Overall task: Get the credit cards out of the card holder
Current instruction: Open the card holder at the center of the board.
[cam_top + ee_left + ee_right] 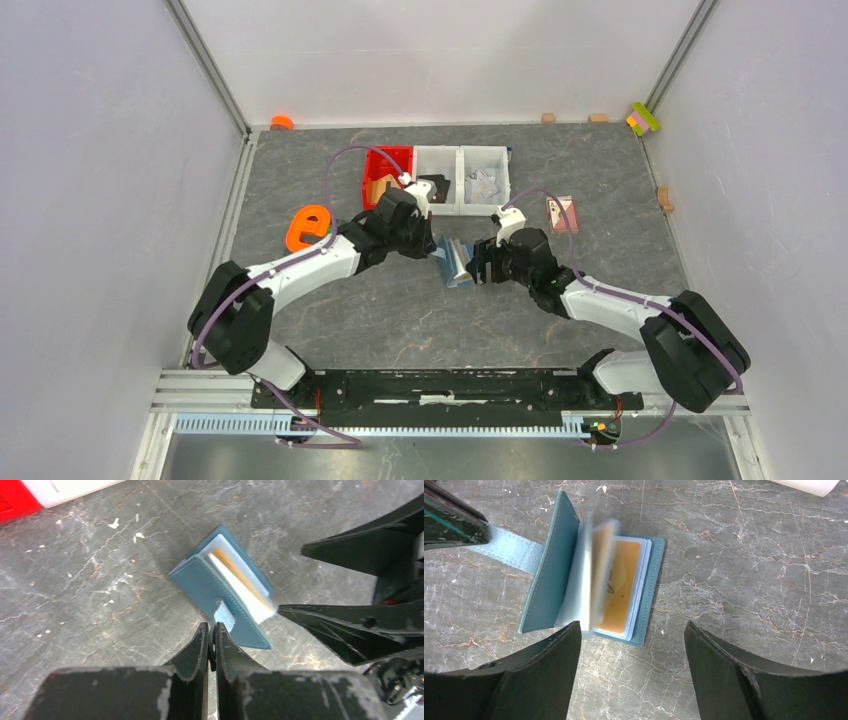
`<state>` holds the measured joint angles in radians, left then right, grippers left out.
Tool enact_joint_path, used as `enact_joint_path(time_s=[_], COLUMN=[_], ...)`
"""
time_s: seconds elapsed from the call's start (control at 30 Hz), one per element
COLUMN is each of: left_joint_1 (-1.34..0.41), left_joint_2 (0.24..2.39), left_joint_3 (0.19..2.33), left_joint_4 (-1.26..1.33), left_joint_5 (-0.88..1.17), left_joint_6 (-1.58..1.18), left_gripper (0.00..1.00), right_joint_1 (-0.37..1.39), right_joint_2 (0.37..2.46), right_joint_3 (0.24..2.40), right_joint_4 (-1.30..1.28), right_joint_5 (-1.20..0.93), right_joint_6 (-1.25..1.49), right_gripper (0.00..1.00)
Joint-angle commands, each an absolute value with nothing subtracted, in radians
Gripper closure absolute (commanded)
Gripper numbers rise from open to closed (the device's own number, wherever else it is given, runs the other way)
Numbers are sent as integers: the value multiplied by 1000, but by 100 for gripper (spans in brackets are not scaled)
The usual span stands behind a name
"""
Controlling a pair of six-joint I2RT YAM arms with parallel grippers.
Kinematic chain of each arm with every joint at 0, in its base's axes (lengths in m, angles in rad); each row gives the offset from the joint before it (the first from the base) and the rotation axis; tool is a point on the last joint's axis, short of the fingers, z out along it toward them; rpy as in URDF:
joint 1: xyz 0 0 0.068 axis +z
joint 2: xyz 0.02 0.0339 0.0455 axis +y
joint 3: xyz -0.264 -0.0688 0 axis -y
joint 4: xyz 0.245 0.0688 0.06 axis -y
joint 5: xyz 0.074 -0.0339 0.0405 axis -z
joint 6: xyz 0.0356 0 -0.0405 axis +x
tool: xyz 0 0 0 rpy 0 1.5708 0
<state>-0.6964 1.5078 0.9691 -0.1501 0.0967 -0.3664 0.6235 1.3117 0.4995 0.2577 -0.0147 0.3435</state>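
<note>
My left gripper (211, 639) is pinched shut on the pale strap (223, 614) of the stitched steel-blue card holder (210, 585) at twelve o'clock. My right gripper (633, 645) gapes wide, empty, with a flat tan-gold credit card (621, 585) at its twelve o'clock.

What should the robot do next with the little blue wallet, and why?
Probably lower the open right gripper and pinch the tan card. The left gripper is shut on the strap, holding the wallet open, and the card shows inside, not yet out.
</note>
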Motion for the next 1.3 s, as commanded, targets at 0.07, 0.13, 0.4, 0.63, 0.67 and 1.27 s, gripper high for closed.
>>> enact_joint_path(time_s=[0.07, 0.13, 0.4, 0.63, 0.67, 1.27], left_joint_1=[-700, -701, -705, -727, -730, -784], left_joint_2=[1574, 1601, 1627, 1754, 1776, 1916], left_joint_3=[1060, 1088, 1117, 1231, 1245, 1348], left_joint_4=[-279, -314, -378, -557, -570, -663], left_joint_5=[-44, -66, -175, -360, -370, -378], left_joint_6=[-283, -276, -270, -245, -244, -216], left_gripper=[96, 96, 97, 96, 95, 91], right_joint_1=[632, 632, 632, 631, 631, 632], right_joint_2=[1295, 1296, 1375, 1450, 1460, 1444], right_joint_3=[502, 503, 550, 577, 582, 567], right_joint_4=[298, 299, 248, 236, 233, 248], right_joint_5=[-16, -14, 18, 21, 18, 40], right_joint_6=[343, 343, 347, 345, 345, 343], right_gripper=[20, 20, 22, 29, 30, 32])
